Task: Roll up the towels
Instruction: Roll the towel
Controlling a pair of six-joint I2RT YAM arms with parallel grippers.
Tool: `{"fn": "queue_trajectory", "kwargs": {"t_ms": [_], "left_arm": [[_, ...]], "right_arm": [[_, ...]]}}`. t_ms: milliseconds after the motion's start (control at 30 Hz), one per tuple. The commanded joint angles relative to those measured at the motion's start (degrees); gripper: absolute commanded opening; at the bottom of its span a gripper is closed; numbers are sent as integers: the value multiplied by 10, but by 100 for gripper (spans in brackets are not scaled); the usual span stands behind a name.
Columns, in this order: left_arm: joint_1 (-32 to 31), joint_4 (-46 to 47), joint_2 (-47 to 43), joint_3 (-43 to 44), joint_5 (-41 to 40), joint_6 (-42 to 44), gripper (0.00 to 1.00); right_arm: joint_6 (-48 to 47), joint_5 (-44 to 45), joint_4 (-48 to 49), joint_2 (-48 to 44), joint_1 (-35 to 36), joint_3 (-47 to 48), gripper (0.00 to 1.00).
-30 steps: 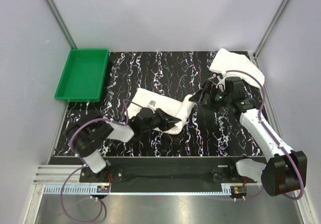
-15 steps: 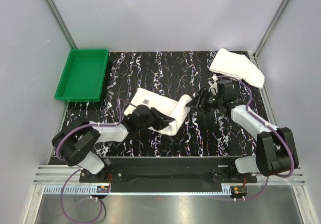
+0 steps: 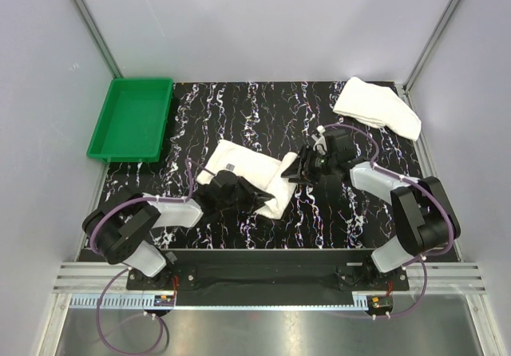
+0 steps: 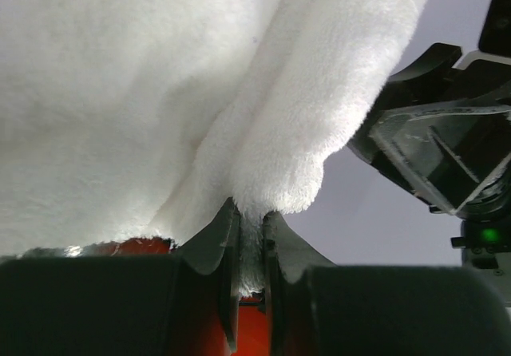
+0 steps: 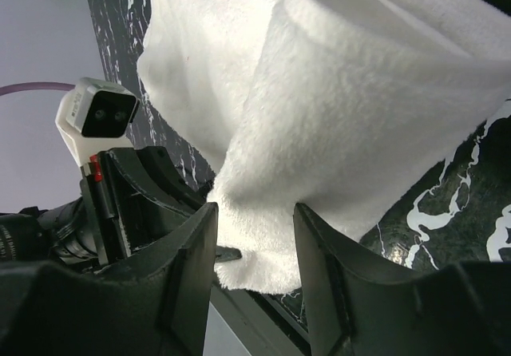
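One white towel [image 3: 239,164] lies mid-table, its right end folded up in a loose curl. My left gripper [image 3: 254,198] is shut on that towel's near right edge; in the left wrist view the jaws [image 4: 250,232] pinch a thin fold of the towel [image 4: 160,92]. My right gripper [image 3: 292,171] is open at the towel's right end. In the right wrist view its fingers [image 5: 255,248] straddle the curled edge of the towel [image 5: 359,92] without closing on it. More white towels lie flat in a stack at the back right corner.
A green tray [image 3: 132,119] sits at the back left, empty. The two grippers are close together, nearly facing each other across the towel's end; the left wrist camera [image 5: 100,112] shows in the right wrist view. Enclosure walls stand on three sides.
My right gripper has come down and moved a little left at the middle towel's right end. My left gripper kept its hold and drew back slightly; the towel's right end has bunched.
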Motion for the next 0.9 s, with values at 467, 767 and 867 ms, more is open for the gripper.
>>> {"fn": "queue_trajectory", "kwargs": {"t_ms": [467, 767, 867], "left_arm": [[3, 51, 56, -27, 33, 11, 0], [3, 26, 61, -13, 39, 28, 0], [3, 5, 48, -9, 33, 40, 2]], "right_arm": [[15, -13, -27, -15, 63, 89, 45], [-1, 12, -23, 54, 63, 89, 41], [-12, 35, -37, 94, 62, 98, 38]]}}
